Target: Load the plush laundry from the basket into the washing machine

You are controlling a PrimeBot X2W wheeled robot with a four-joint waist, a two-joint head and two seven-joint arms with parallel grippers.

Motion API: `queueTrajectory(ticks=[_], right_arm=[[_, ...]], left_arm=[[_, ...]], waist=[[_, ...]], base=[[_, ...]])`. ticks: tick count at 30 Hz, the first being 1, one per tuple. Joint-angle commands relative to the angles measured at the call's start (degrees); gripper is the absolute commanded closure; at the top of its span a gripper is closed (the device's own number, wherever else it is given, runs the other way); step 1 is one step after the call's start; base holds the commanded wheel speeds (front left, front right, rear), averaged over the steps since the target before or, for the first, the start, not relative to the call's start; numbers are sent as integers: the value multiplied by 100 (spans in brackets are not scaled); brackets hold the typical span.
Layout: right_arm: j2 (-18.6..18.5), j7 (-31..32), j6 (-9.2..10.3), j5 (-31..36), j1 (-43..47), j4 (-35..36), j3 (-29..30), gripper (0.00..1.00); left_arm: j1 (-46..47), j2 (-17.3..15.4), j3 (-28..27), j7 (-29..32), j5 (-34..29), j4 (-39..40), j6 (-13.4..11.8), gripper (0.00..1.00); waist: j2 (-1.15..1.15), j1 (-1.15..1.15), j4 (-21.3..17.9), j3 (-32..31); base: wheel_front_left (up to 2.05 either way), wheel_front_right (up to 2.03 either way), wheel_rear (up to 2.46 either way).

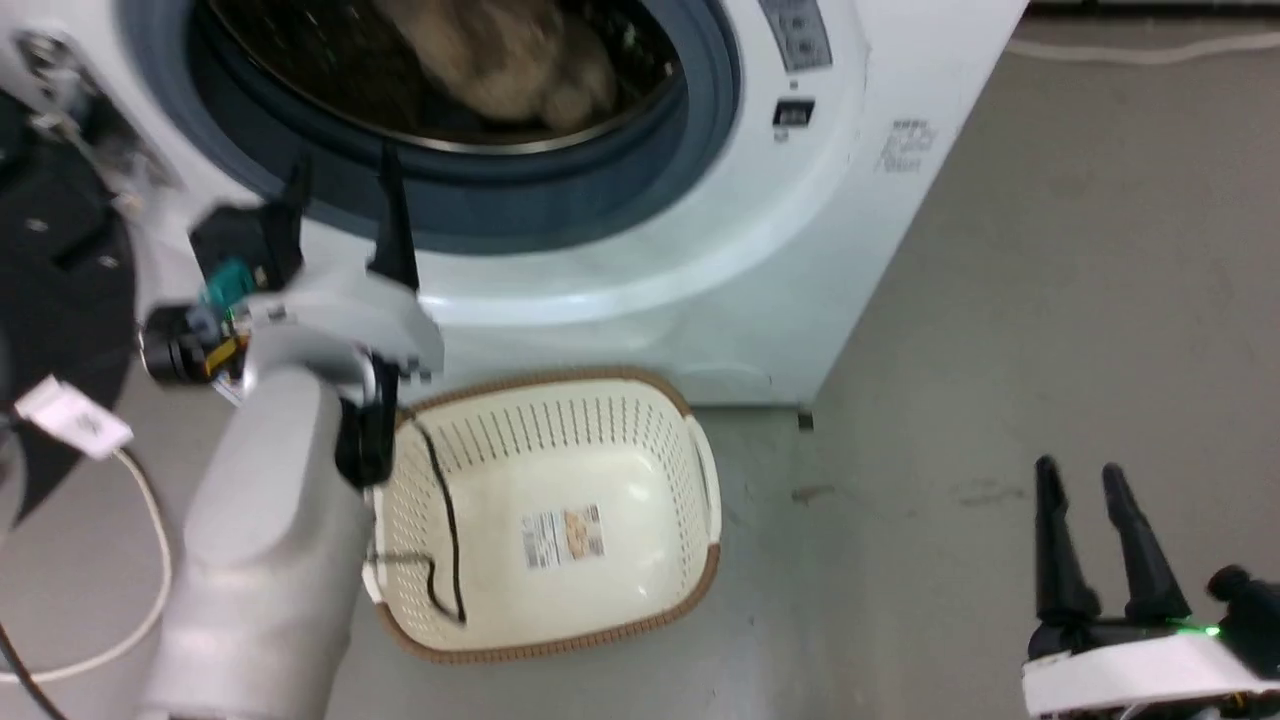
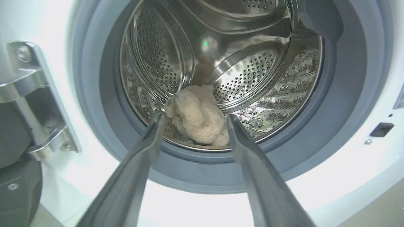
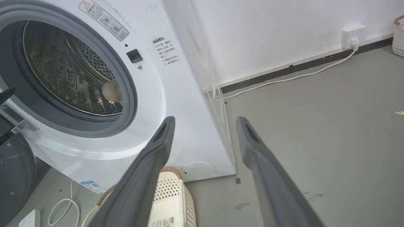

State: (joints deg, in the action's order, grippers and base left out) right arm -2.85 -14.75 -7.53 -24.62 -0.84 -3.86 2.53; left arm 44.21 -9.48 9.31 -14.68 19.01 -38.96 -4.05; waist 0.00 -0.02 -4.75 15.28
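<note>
Cream plush laundry (image 2: 197, 118) lies in the washing machine (image 2: 331, 186), blurred in head view.

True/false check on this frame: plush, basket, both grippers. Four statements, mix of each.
1. The fluffy cream plush bundle lies in the perforated steel drum of the white front-loading washing machine. True.
2. The cream perforated plastic basket holds plush. False: none in it; its bottom label sticker shows.
3. The left gripper is shut on the plush. False: open, holding nothing.
4. The right gripper is open above the grey floor. True.
</note>
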Motion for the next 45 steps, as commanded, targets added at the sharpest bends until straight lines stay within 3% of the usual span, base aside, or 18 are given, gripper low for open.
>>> queueTrajectory(ticks=[1,18,34,45], right_arm=[[-3,-25,4,226,112,-26,-38,0],[-3,363,4,1168,682,-15,-206,0],[-3,564,4,1485,897,173,-210,0],[-3,615,4,1486,980,190,-200,0]], left_arm=[[-215,32,-11,-31,-50,54,-6,0],[-1909,-13,100,-11,-62,689,-9,0],[-3448,-136,244,80,-51,2076,-225,0],[-4371,-251,265,613,120,2912,-411,0]], waist=[[0,2,119,-341],[0,2,392,-1610],[0,2,471,-1802],[0,2,480,-1820]], base=[[0,0,0],[0,0,0],[0,0,0],[0,0,0]])
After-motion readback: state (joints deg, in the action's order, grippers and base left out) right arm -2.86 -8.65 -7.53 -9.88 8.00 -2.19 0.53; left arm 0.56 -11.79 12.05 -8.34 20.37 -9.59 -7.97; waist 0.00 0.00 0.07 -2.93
